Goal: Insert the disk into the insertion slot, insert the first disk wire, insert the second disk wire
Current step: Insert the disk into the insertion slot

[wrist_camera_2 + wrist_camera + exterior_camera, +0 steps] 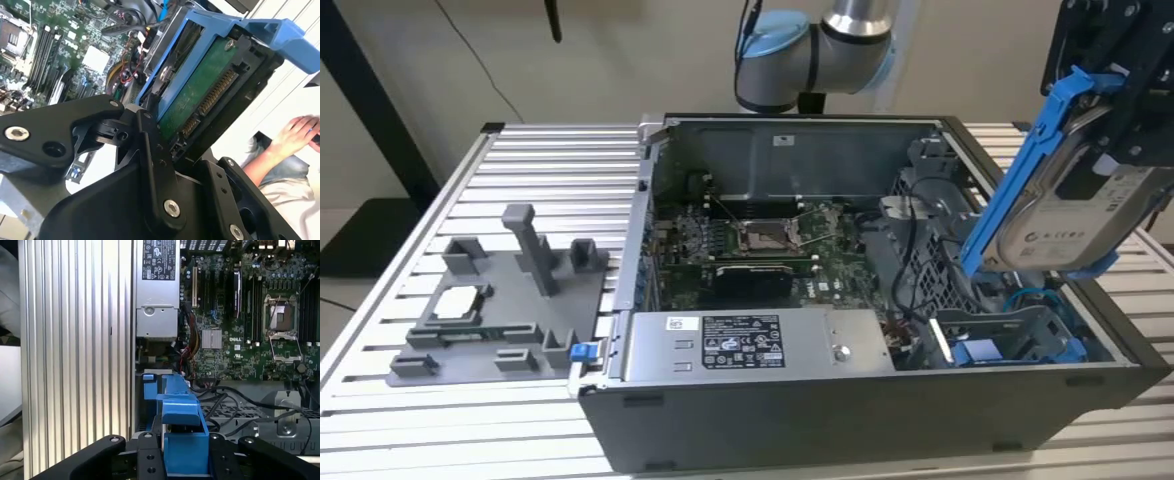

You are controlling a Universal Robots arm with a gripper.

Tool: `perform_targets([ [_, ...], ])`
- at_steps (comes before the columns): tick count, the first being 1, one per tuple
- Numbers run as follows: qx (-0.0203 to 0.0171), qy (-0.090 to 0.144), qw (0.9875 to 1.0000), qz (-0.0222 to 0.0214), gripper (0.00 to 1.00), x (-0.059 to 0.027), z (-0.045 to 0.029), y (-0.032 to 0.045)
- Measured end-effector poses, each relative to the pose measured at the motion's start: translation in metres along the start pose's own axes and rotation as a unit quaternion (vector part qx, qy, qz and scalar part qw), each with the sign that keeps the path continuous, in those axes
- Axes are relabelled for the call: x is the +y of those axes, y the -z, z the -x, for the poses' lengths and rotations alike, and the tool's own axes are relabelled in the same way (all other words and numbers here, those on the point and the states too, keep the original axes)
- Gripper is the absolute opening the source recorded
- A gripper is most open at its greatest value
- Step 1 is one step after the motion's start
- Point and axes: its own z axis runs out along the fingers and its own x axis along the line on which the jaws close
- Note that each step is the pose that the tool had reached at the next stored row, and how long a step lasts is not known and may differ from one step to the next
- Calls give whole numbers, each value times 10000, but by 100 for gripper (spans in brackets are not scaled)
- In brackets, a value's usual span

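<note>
Up around 2 o'clock in the exterior view, the gripper (1121, 150) is clamped on the disk (1061, 225), holding it in the air and tilted steeply above the open computer case (854, 420). So step one isn't done. The disk in its blue carrier (1014, 170) hangs over the insertion slot (1001, 340), that drive cage at roughly 4 o'clock of the case, and isn't touching it as far as I can tell.

In the second wrist view the black fingers (150, 150) pinch the disk's end. The connector strip (210, 100) on its green board side is bare, nothing plugged in, so I'd say both disk wires are left to do too. Some loose cables (937, 195) lie near the cage, but I can't tell which ones are the disk wires.

The motherboard (240, 315) sits mid-case and the grey power-supply box (747, 345) at the case's 8 o'clock. My read is that none of the three steps is finished.
</note>
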Motion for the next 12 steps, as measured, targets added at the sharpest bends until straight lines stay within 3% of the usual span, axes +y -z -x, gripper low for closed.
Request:
perform_targets([
  [8, 3, 0, 10000, 0, 0, -5, -4, -13],
  [12, -4, 1, 10000, 0, 0, -12, -32, -57],
])
